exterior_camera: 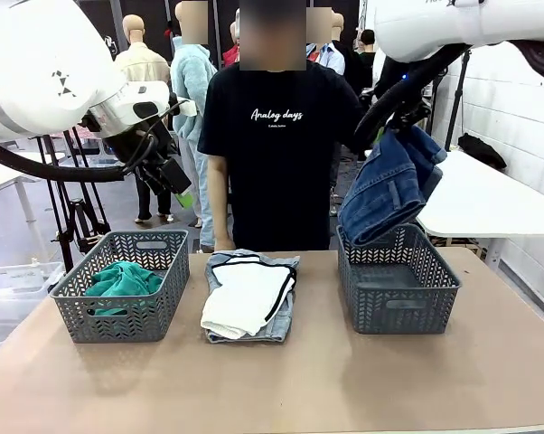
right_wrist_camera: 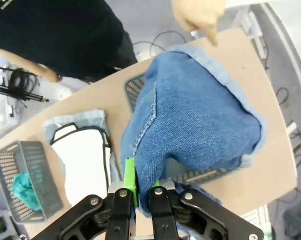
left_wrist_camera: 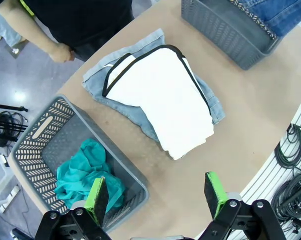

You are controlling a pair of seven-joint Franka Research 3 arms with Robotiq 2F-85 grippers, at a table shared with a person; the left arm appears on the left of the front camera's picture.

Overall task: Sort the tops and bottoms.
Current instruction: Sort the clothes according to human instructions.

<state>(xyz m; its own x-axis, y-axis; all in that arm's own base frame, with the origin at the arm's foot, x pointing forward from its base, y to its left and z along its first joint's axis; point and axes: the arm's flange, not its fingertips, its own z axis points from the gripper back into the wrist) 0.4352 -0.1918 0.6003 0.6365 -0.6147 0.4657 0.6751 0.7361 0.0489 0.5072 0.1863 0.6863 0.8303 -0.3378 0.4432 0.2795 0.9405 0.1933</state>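
Above the right basket, near the table's right edge, the right pincer is clenched on the dark blue jeans, which hang to the rim, probably for lowering in with the bottoms; the left pincer hangs released over the table's left part, free to pick; white shorts lie on light blue denim shorts mid-table, unsorted; the teal-green top lies in the left basket, by the left edge.
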